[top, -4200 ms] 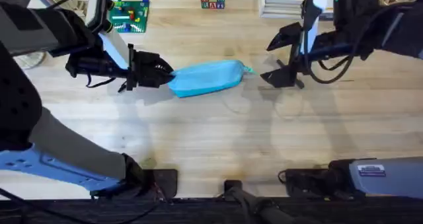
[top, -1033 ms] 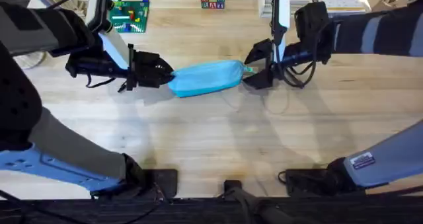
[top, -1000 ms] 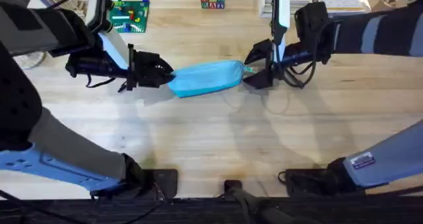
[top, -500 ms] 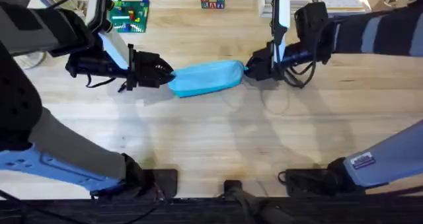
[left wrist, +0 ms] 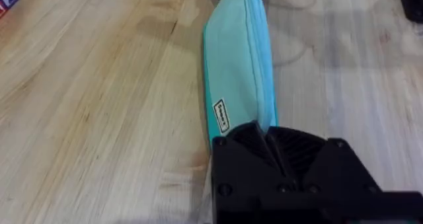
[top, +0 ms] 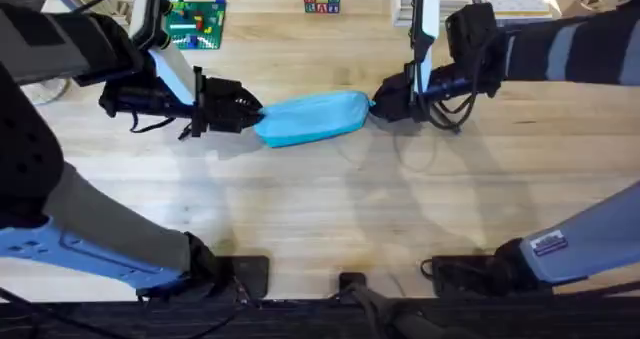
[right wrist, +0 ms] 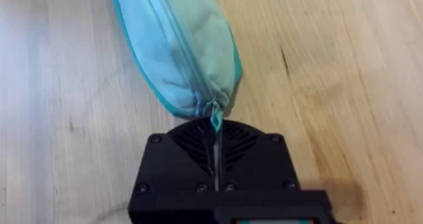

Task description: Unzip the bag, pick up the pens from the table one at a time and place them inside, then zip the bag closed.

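Your left gripper (top: 250,111) sits at the left end of the bag (top: 312,116), its fingers pinching the fabric there (the left wrist view shows the cloth running straight into the black housing). The bag lies lengthwise across the middle of the counter (top: 320,209), its zipper (right wrist: 187,59) shut along the top seam. At the bag's right end, your right gripper (top: 378,106) has its fingers pressed together on the small teal pull tab (right wrist: 216,121). Toy blocks (top: 195,21) rest at the far edge of the counter.
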{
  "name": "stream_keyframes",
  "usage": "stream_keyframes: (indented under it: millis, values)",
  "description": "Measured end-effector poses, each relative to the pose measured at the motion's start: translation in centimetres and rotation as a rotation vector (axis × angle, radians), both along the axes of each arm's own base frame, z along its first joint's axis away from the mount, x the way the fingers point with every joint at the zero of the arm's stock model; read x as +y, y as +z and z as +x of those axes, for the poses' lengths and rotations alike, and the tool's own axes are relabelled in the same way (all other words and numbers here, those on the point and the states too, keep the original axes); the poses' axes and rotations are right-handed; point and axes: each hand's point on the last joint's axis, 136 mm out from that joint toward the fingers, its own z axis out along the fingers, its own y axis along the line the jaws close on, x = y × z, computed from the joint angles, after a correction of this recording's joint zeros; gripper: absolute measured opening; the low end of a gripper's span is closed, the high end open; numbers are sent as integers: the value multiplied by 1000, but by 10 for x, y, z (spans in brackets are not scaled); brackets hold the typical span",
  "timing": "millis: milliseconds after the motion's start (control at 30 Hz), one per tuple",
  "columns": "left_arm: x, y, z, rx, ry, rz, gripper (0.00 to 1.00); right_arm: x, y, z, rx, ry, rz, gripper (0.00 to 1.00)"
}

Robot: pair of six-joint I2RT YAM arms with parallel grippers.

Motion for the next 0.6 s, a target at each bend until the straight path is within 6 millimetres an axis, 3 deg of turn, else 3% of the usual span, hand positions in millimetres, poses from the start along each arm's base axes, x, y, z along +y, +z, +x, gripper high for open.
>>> stream_keyframes:
  millis: [300, 600]
  values:
    - [0, 0, 0, 0, 0, 0, 42, 0, 4, 0, 20, -27, 6, 30]
    - [0, 0, 0, 1, 0, 0, 42, 0, 50, 5, -88, -52, 24, 30]
